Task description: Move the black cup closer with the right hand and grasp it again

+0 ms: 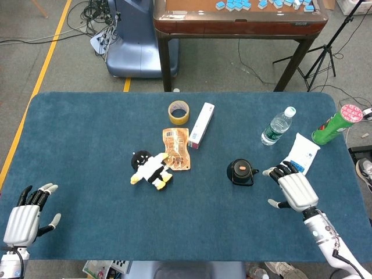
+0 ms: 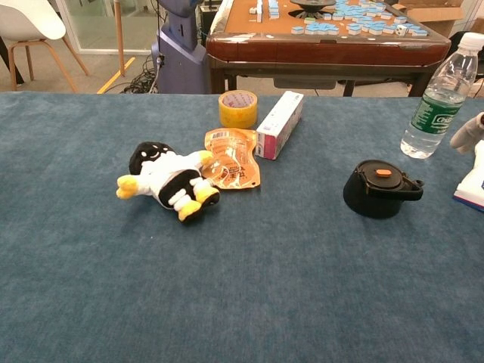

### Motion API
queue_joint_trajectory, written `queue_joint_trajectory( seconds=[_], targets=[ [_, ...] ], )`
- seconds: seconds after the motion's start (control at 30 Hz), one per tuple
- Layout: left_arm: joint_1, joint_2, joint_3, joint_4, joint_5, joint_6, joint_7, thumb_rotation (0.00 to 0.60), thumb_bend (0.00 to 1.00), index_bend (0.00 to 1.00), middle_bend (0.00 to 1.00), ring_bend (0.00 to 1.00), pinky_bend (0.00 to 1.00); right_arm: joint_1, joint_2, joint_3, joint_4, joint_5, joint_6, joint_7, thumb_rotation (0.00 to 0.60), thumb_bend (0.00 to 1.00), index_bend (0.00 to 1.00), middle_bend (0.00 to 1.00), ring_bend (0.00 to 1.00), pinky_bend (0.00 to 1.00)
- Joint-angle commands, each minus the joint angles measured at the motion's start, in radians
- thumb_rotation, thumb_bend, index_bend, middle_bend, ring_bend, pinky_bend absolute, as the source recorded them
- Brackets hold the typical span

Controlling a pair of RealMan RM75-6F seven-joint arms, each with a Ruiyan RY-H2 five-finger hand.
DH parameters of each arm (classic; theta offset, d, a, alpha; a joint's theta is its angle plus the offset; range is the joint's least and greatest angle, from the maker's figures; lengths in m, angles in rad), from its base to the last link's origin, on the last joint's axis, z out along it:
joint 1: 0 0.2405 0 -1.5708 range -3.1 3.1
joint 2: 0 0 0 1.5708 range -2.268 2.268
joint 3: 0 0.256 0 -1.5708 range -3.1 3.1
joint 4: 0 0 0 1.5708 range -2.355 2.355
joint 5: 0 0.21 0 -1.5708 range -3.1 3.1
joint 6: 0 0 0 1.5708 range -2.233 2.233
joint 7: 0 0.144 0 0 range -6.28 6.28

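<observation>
- The right hand [image 1: 295, 190] hovers over the blue counter [image 1: 87, 133] with its fingers [image 1: 283, 170] spread wide and holding nothing; the chest view catches only a grey tip of it at the right edge.
- The black cup [image 1: 240, 172] stands upright just beyond the right fingertips, toward the middle of the counter, near them but not touching; an orange button marks its lid and a short spout juts toward the fingers.
- A white packet [image 1: 299, 156] lies right behind those fingers, partly covered by them in the head view.
- A water bottle [image 1: 277, 127] stands past the fingertips, further out than the cup, and a green can [image 1: 335, 125] sits further off to the outer side.
- The left hand [image 1: 23, 212] hovers at the near left corner, fingers wide and empty, well apart from everything.
- Far beyond the right fingers, past the cup, lie a plush penguin [image 1: 150, 169], an orange pouch [image 1: 175, 149], a white box [image 1: 201, 125] and a tape roll [image 1: 179, 111].
</observation>
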Motion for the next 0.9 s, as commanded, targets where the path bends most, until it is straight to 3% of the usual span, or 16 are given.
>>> queue_joint_trajectory(
  seconds=[0.03,0.4,0.9],
  targets=[
    [0.000,-0.001,0.000,0.001,0.001,-0.001,-0.002,0.600,0.27,0.20,0.17,0.21,0.04,0.021,-0.014,0.005,0.005,0.012,-0.025,-0.017,0.600,0.00,0.22,0.24,0.16,0.12],
    [0.004,-0.001,0.001,0.008,0.002,0.001,-0.011,0.600,0.27,0.20,0.17,0.21,0.04,0.061,-0.076,-0.004,0.070,-0.027,-0.021,-0.087,0.600,0.00,0.20,0.22,0.15,0.12],
    [0.007,-0.003,0.002,0.017,0.003,0.000,-0.022,0.600,0.27,0.20,0.17,0.21,0.04,0.132,-0.150,0.033,0.229,0.067,-0.094,-0.133,0.600,0.00,0.19,0.21,0.14,0.12]
  ],
)
